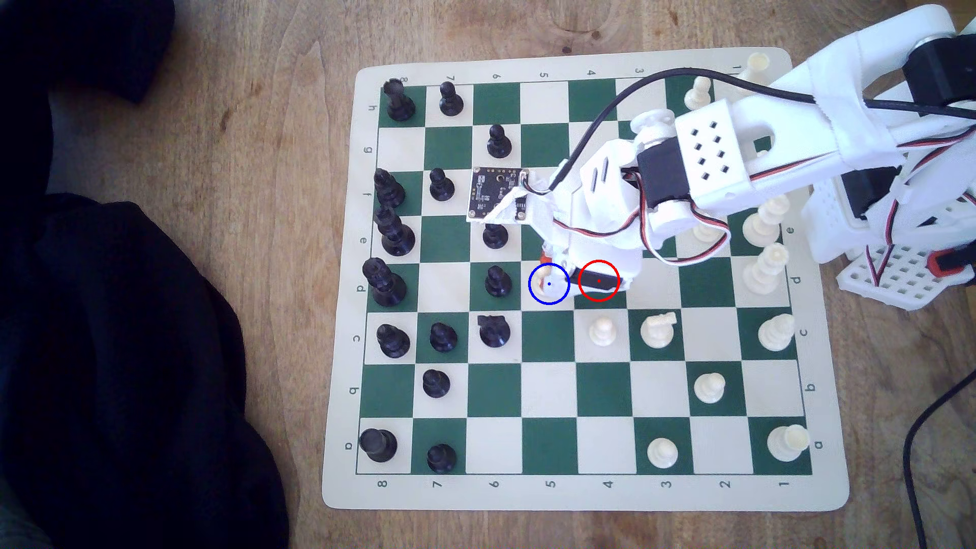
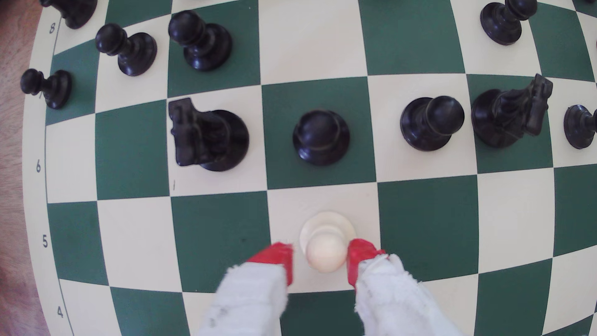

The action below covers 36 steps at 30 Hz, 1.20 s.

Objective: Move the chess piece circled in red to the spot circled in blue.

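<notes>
The cream pawn (image 2: pixel 324 255) stands upright on the cream square marked by the blue ring (image 1: pixel 549 284), its round base flat on the board. In the exterior view the pawn (image 1: pixel 541 280) is only partly visible inside that ring, under the arm's white wrist. The red ring (image 1: pixel 598 281) sits on the adjoining green square, toward the cream side of the chessboard (image 1: pixel 554 496); a dark part of the arm covers that square.

End effector (image 2: pixel 321 261): the two red-tipped fingers (image 2: pixel 279 258) flank the pawn's ball head. One red tip lies at or against the head; the other tip is close on the head's other side. The jaws are closed on the pawn.

Nearest to the pawn, a black pawn (image 2: pixel 321 137) stands on the green square directly ahead of it. A black knight (image 2: pixel 206 135) stands one square to one side of that black pawn. The chessboard lies on a wooden worktop (image 1: pixel 211 105).
</notes>
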### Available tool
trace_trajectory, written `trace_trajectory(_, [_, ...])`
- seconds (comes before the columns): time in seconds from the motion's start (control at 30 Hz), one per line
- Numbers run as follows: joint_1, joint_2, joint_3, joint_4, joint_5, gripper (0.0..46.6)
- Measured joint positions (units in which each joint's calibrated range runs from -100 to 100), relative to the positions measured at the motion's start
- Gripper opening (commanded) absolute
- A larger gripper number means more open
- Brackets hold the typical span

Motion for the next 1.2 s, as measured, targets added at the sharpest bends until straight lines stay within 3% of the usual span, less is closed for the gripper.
trace_trajectory(0.27, [0.0,-2.85,0.09,6.06,0.0,18.9])
trace_trajectory(0.57, [-1.99,-19.52,0.27,18.65,-0.73,19.1])
trace_trajectory(0.83, [-4.13,-35.19,10.03,21.67,-1.47,18.4])
trace_trajectory(0.93, [-3.69,-43.74,15.45,22.47,-1.42,15.4])
trace_trajectory(1.0, [-3.76,-49.27,18.62,22.87,-1.12,6.6])
trace_trajectory(1.03, [-3.69,-51.36,19.34,22.87,-1.12,4.5])
trace_trajectory(1.2, [-2.21,-63.85,26.57,20.0,-0.54,1.8])
